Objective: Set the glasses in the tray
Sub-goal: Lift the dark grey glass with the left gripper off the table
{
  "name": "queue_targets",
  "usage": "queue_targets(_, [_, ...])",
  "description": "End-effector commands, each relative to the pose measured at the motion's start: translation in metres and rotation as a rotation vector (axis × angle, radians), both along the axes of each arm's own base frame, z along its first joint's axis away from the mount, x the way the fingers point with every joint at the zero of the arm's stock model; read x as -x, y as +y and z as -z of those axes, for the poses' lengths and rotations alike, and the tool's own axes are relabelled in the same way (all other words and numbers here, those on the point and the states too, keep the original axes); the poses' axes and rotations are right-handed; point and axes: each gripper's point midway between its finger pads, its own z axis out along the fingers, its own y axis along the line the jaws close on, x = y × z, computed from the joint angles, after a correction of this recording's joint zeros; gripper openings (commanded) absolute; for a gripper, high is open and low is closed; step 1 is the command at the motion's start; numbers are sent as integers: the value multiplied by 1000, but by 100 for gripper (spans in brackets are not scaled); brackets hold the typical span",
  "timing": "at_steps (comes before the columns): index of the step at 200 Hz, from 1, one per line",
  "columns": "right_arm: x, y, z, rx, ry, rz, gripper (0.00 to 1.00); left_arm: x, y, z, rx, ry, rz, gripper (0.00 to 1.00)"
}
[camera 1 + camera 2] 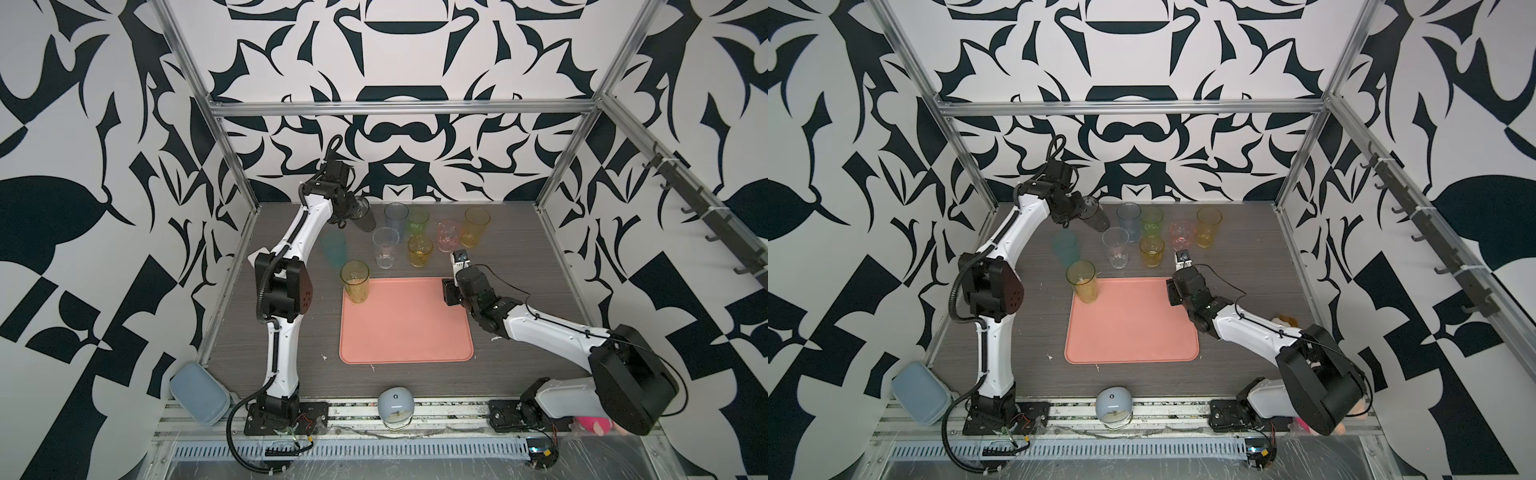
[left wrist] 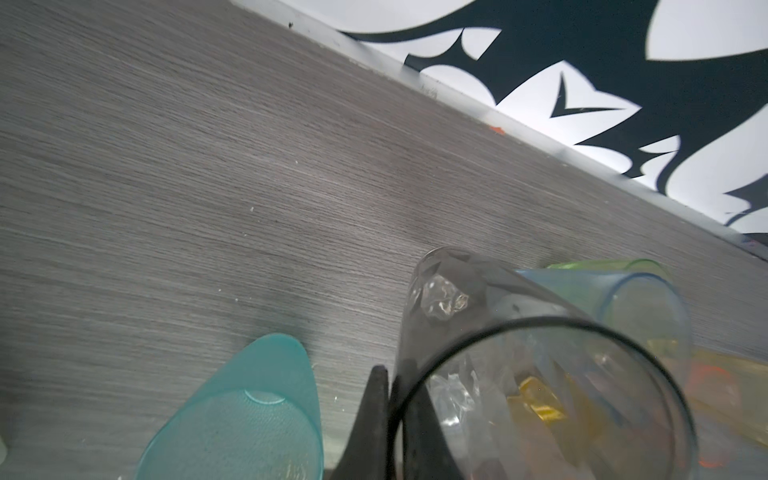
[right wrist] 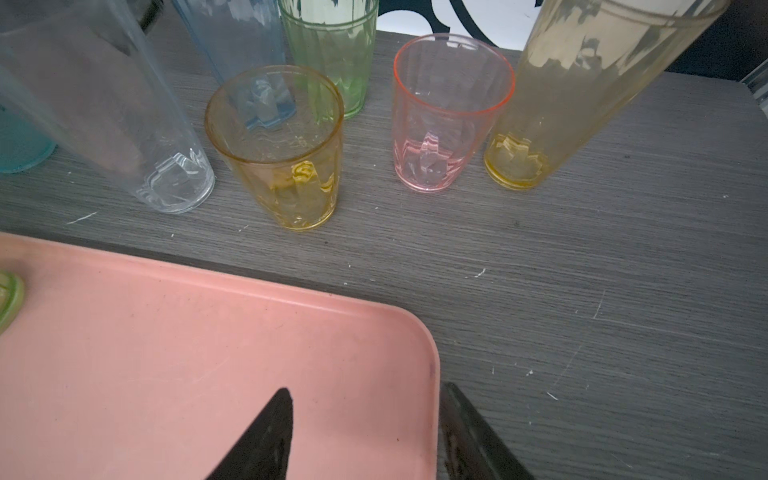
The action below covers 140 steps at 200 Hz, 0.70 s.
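While my left gripper [image 2: 392, 370] is pressed together: it pinches the grey glass [image 2: 478, 299] by the wall at its rim, one jaw inside, one outside.
Grey glass: tilted, at the far left of the table [image 2: 208, 166]; I cannot tell whether its base is clear of the surface.
Grip: a one-wall pinch lets it swing, so I'd lift straight up, move slowly and level it.
Neighbours: teal glass [image 2: 249, 415] and blue glass [image 2: 640, 299] stand near; I'd rise above their rims before crossing.
Tray [image 1: 407, 332]: nearer my base, with one yellow glass [image 1: 355, 282] in its far left corner; I'd set down upright beside it.
Right gripper [image 3: 365, 388]: spread, empty, over the tray's far right corner; I'd pass to its left.
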Motion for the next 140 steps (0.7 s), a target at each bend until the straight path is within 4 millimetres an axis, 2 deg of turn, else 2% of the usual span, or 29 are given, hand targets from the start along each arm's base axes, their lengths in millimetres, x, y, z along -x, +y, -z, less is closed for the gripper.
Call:
queue_targets(1, [-11,7,-21,-29,-51,0,60,9,6,-57,24,-93,2,0])
queue_targets(43, [-10,7,-22,-31,-54,-1,60,22,10,-86,25,-122,3,0])
queue_targets(79, [-10,8,-23,-33,-54,-2,60,41,15,-112,24,-145,7,0])
queue_targets(103, [-10,8,-24,-37,-56,-1,60,59,21,-129,15,-154,13,0])
queue_targets(140, [-9,8,-25,-43,-56,-6,60,94,31,-144,9,-155,14,0])
